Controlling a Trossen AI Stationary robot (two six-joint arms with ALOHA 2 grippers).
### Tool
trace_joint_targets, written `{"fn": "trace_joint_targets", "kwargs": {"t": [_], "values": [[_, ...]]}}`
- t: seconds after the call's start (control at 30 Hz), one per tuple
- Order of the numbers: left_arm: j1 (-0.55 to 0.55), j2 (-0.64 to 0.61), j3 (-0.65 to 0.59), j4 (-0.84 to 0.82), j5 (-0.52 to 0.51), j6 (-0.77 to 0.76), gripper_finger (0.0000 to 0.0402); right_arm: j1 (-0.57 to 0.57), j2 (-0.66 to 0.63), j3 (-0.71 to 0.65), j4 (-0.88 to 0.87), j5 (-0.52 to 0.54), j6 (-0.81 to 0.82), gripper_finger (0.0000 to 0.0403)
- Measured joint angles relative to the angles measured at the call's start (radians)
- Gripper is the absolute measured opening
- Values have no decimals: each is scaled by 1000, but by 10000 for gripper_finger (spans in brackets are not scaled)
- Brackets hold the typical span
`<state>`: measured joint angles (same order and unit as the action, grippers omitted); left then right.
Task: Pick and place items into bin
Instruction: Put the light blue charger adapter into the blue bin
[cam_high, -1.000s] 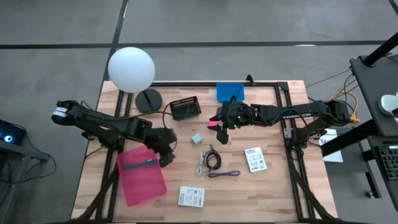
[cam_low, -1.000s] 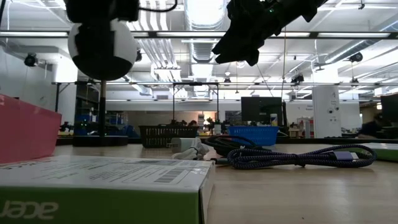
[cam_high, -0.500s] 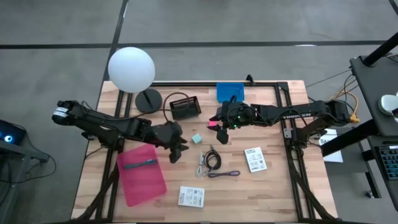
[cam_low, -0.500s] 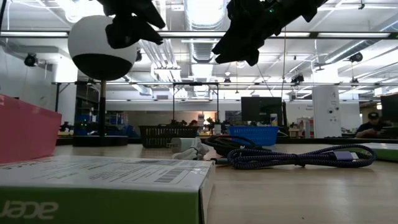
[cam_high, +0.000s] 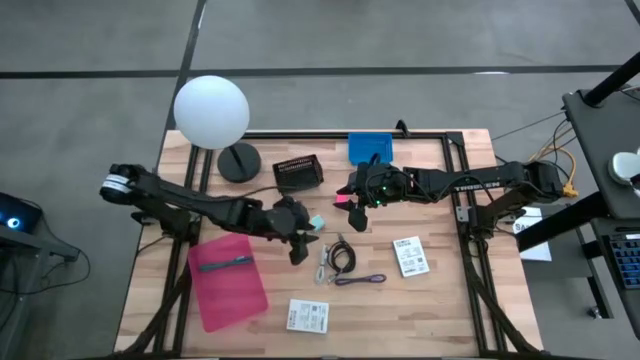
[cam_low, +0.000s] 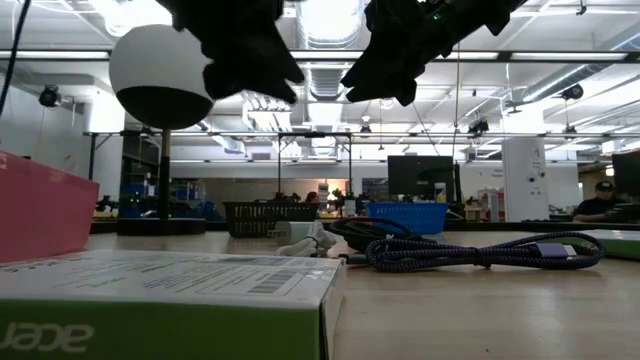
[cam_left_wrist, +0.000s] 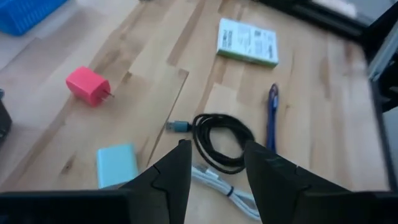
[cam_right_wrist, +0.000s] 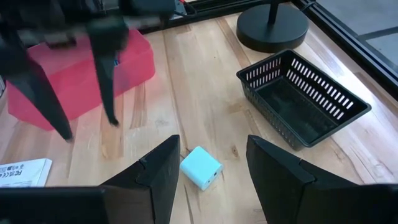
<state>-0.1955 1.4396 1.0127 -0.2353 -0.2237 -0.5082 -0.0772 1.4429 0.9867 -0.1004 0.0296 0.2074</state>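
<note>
On the left side of the table I see the pink tray (cam_high: 229, 280) with the teal pen (cam_high: 225, 264) lying on it, and a white printed packet (cam_high: 308, 316) near the front edge. Just right of the tray my left gripper (cam_high: 300, 240) hangs above the wood with its fingers spread, close beside the pale teal cube (cam_high: 317, 223) and the black coiled cable (cam_left_wrist: 222, 141). Behind them sits the black mesh bin (cam_high: 298, 173), next to the round lamp base (cam_high: 238, 161). From the left wrist view I get the pink cube (cam_left_wrist: 88, 86) on bare wood, apart from the teal one. A purple cable (cam_high: 361, 280) lies in front of the black coil. Further right my right gripper (cam_high: 354, 205) hovers over the pink cube's spot, fingers parted, empty. Beyond it I see the blue basket (cam_high: 370, 147) and in front of the arm a second packet (cam_high: 410, 255).
</note>
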Motion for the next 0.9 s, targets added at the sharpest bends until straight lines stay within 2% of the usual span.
{"fn": "trace_joint_targets", "kwargs": {"t": [0.43, 0.6, 0.9], "values": [[24, 139, 4, -3, -26, -9, 237, 0, 0, 0, -2, 0, -1, 173], [48, 167, 4, 26, -66, -8, 244, 0, 0, 0, -3, 0, -1, 173], [102, 210, -7, 35, -67, -8, 245, 0, 0, 0, -9, 0, -1, 173]]}}
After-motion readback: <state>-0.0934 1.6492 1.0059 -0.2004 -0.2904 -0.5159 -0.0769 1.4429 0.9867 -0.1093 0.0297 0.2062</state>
